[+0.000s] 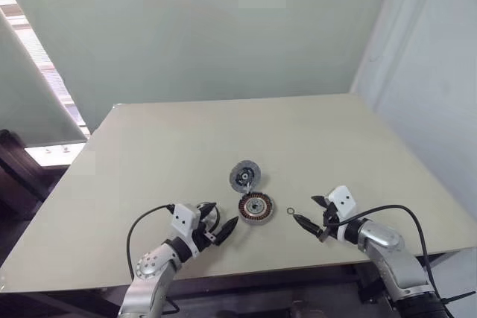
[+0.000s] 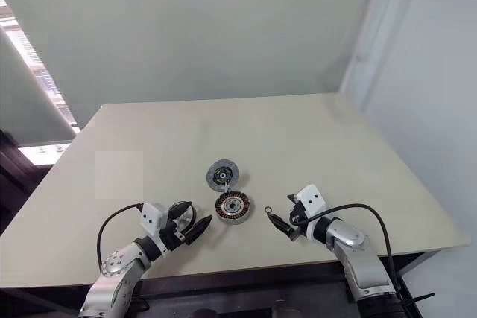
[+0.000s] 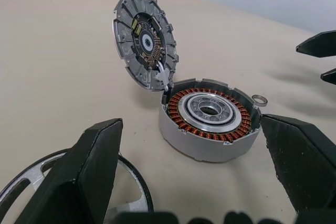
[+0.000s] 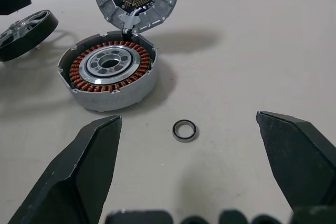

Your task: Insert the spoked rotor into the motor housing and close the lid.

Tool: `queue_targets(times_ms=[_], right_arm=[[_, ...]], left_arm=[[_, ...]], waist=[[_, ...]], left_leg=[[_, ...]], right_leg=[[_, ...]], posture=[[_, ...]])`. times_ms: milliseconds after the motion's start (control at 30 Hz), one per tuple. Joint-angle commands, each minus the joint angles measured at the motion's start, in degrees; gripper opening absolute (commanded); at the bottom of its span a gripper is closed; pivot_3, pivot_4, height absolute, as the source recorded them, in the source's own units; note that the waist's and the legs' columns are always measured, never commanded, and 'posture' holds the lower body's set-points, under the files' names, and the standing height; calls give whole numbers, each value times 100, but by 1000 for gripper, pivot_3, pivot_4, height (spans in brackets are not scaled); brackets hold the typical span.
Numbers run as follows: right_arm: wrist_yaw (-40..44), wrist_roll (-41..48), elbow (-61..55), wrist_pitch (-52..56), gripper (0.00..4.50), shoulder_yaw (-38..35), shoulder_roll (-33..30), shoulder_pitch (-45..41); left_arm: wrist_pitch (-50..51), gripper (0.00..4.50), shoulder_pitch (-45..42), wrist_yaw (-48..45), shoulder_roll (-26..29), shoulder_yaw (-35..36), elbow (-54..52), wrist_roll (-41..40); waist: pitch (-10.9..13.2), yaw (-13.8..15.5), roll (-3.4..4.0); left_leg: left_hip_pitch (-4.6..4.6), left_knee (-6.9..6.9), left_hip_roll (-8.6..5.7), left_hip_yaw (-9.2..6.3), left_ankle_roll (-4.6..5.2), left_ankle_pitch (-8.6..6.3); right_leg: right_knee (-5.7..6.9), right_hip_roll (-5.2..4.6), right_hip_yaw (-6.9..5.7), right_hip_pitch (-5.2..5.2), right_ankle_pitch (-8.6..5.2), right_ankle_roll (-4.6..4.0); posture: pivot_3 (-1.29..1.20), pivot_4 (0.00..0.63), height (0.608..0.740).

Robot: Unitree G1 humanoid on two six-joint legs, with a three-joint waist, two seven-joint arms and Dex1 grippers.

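Observation:
The motor housing (image 1: 256, 208) lies flat near the table's front middle, its copper windings ringing a silver centre (image 3: 209, 111). Its grey lid (image 1: 244, 176) stands tilted up from the housing's far edge, inner face showing (image 3: 142, 40). The spoked rotor (image 4: 25, 27), with silver spokes and a dark rim, lies on the table left of the housing, right by my left gripper's fingers. My left gripper (image 1: 222, 214) is open, pointing at the housing from the left, holding nothing. My right gripper (image 1: 307, 210) is open and empty, to the right of the housing.
A small thin metal ring (image 4: 185, 130) lies on the table (image 1: 186, 139) between the housing and my right gripper. The table's front edge runs just behind both grippers. A pale wall stands behind the table, with windows at the left.

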Motion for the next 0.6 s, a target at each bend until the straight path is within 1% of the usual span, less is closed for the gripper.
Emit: queue_targets(times_ms=[33,267,433,600], right_arm=[[25,98,-114,-124,4500,-95,20,-187],[21,207,-59,-211,4500,-129,173,-227],[-104,378,-93,-150,4500,-302,347,-318],[-225,427,-162,48,4500,-393,352,-331]], left_arm=[[-87,4452,-43,15,10,124,-267,-81],[-101,4452,46,50,-28,186,-400,-167],[-35,4452,150,104,-74,231,-634,-244],[142,4452,312,59,18,224,-946,-285]], waist=[[0,-1,0],[0,-2,0],[2,0,2],[2,0,2]], left_leg=[[0,0,0,1,0,0],[0,0,1,1,0,0],[0,0,1,1,0,0],[0,0,0,0,0,0]], right_leg=[[0,0,0,0,0,0],[0,0,0,0,0,0],[0,0,0,0,0,0],[0,0,1,0,0,0]], posture=[[0,0,740],[0,0,740],[0,0,740],[0,0,740]])
